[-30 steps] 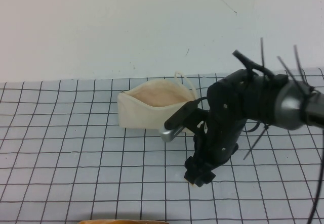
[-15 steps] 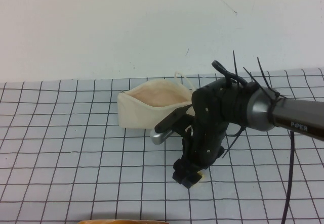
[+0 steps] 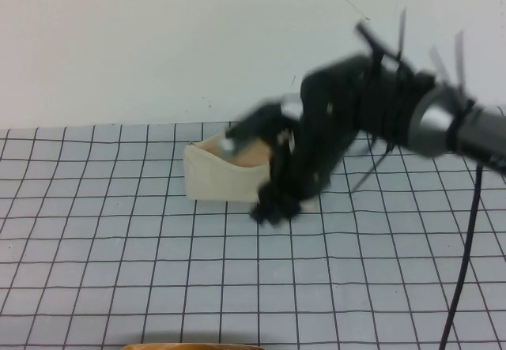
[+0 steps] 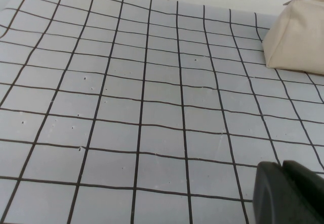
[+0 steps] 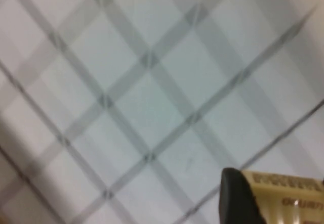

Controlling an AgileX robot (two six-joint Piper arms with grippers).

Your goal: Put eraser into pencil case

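The pencil case [image 3: 221, 178], a cream-white fabric pouch, stands open on the gridded mat at the back middle; it also shows in the left wrist view [image 4: 296, 39]. My right gripper [image 3: 273, 208] hangs blurred just right of the pouch's front, a little above the mat. In the right wrist view it is shut on the eraser [image 5: 286, 196], a cream-tan block with dark print, against a black finger [image 5: 235, 198]. My left gripper [image 4: 291, 191] is out of the high view; in its wrist view its fingers lie together over bare mat, far from the pouch.
The white mat with black grid lines [image 3: 118, 247] covers the table up to a plain white wall. A tan curved rim [image 3: 190, 345] peeks in at the mat's front edge.
My right arm has risen and swung left and back with the eraser, from the mat's middle to beside the pouch's right end. The pouch has not moved.
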